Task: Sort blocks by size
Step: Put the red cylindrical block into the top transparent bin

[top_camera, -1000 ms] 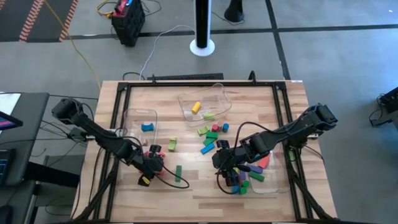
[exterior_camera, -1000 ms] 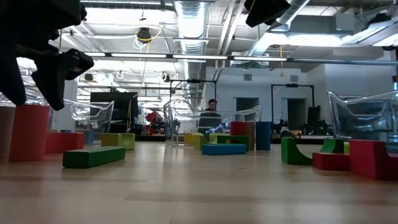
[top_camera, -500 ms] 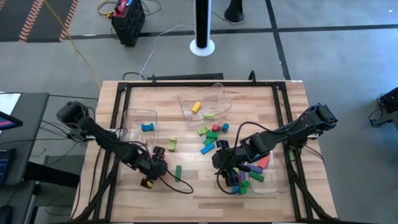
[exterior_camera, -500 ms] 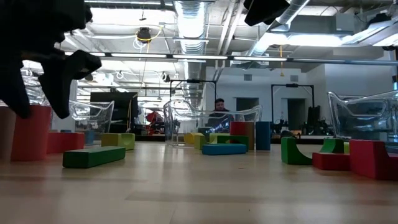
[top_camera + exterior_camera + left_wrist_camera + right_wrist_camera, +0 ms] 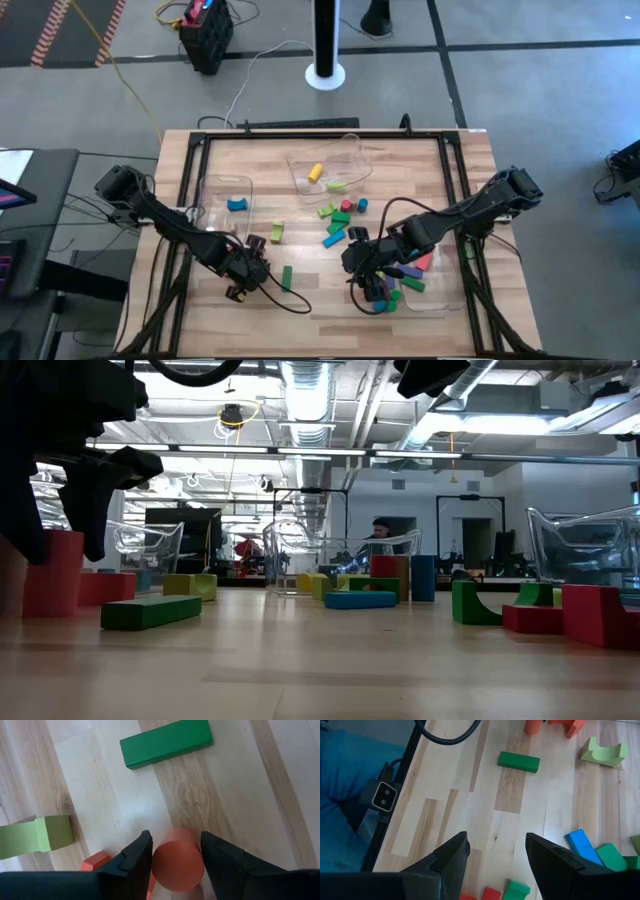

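Observation:
My left gripper (image 5: 176,836) is open and points down over an upright red cylinder (image 5: 177,862), one finger on each side of it. The cylinder stands on its end on the table, as the low view (image 5: 52,575) also shows. A green bar (image 5: 166,742) and a light green block (image 5: 35,836) lie close by. My right gripper (image 5: 496,840) is open and empty, above the table beside a pile of mixed blocks (image 5: 385,285). More blocks (image 5: 340,215) lie at the table's middle. My left gripper comes at the red cylinder from above, a finger (image 5: 137,855) on either side of its round wall (image 5: 160,865). I cannot tell whether the fingers touch it. The cylinder stands upright on the table.
Three clear bins stand on the table. The left one (image 5: 225,195) holds a blue block, the far one (image 5: 330,165) holds yellow and green blocks, and the right one (image 5: 435,280) is by the pile. A black cable (image 5: 290,300) loops near the front. A person shows in the room behind (image 5: 380,535).
My left gripper has come down around the red cylinder, and its fingers have stayed apart. The person in the room behind has walked toward the right.

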{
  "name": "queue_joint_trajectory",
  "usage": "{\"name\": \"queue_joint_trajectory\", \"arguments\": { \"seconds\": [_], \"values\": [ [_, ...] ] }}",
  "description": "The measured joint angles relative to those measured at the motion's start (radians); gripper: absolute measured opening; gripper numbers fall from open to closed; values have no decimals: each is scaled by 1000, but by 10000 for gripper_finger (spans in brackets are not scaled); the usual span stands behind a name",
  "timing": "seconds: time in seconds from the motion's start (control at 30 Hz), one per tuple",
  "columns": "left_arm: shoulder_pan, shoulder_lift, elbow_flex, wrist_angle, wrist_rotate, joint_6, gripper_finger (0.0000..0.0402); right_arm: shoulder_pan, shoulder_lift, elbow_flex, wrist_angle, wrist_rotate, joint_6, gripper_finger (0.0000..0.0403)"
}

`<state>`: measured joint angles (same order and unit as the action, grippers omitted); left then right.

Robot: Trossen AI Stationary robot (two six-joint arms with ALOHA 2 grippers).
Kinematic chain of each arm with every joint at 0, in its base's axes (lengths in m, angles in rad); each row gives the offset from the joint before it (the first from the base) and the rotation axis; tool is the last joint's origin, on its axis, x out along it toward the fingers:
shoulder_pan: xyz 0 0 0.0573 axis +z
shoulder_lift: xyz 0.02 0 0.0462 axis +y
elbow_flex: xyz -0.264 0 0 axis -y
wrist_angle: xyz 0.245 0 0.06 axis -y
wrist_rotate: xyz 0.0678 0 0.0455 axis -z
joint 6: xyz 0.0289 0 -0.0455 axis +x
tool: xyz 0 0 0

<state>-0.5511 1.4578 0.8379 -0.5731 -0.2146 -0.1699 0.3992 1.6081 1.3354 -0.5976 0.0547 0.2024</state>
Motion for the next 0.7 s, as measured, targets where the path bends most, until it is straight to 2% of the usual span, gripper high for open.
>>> {"name": "queue_joint_trajectory", "arguments": {
  "seconds": [0.4,0.53,0.7],
  "values": [
    [0,0,0,-26,28,-10,196,0,1,-102,64,0,33,230],
    [2,0,3,-24,28,-7,193,0,0,-113,78,0,33,230],
    [2,0,27,-49,19,10,168,0,0,-116,86,0,29,230]
  ]
}}
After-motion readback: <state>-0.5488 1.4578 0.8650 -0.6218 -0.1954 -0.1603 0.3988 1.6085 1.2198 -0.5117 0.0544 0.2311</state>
